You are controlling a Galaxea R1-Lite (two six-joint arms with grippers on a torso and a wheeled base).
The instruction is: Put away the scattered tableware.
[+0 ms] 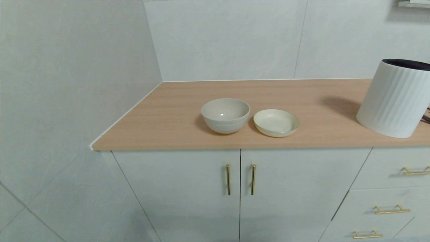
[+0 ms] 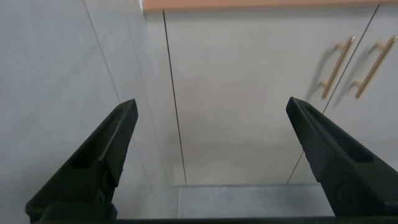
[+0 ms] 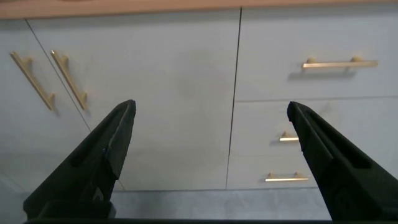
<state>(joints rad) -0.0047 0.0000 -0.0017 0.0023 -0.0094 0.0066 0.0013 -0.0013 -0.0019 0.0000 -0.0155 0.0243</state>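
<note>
I see a deep bowl (image 1: 225, 115) and a shallow dish (image 1: 276, 122) just beside each other on the counter (image 1: 161, 127), both bare inside. A white ribbed bin (image 1: 394, 99) stands well to their right; I cannot tell its contents. My left gripper (image 2: 211, 106) and right gripper (image 3: 210, 107) face the cupboard doors (image 1: 181, 191), fingers spread wide.

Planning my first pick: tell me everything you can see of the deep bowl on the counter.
The bowl is round, deep and off-white, glossy like glazed ceramic, with faint horizontal ridges around its lower outside. It stands upright and empty on the wooden counter, towards the front edge. A shallow dish sits close on its right, apparently with a thin gap between them. Nothing else touches it.
</note>
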